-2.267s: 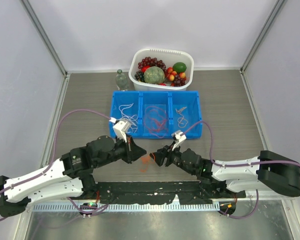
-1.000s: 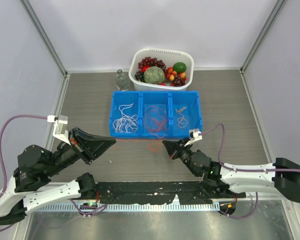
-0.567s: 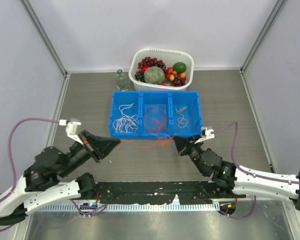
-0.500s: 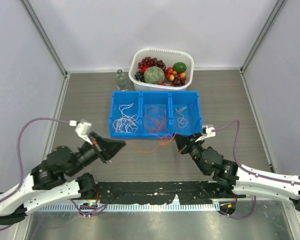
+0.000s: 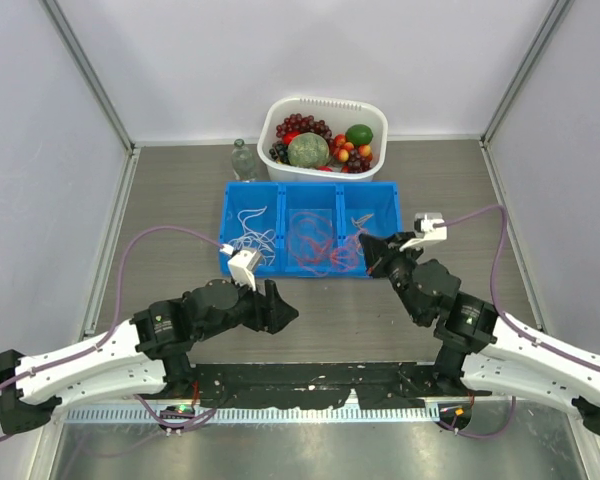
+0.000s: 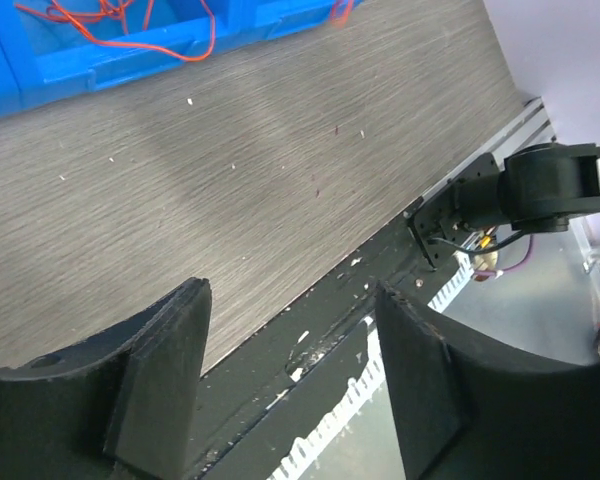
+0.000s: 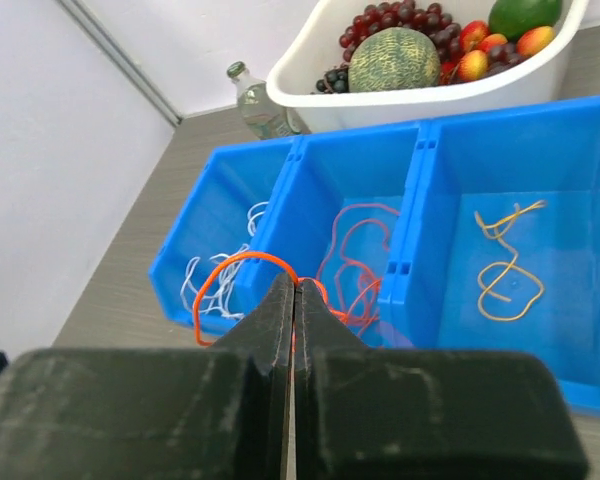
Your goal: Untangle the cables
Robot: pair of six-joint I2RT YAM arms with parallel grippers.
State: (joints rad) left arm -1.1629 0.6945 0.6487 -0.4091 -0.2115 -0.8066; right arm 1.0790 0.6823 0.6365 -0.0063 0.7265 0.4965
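Grey bench [image 5: 170, 200], blue tray [image 5: 310, 186] at centre: my right pincer [image 7: 295, 285] is clenched on a red cable [image 7: 235, 258], whose loop trails leftward from the tips over the tray's front wall; my left pincer [image 6: 292, 320] gapes empty, well apart.

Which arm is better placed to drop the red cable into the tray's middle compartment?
Right. The right tool is shut on the red cable at the blue tray's near edge; the left tool is open and empty over the table.
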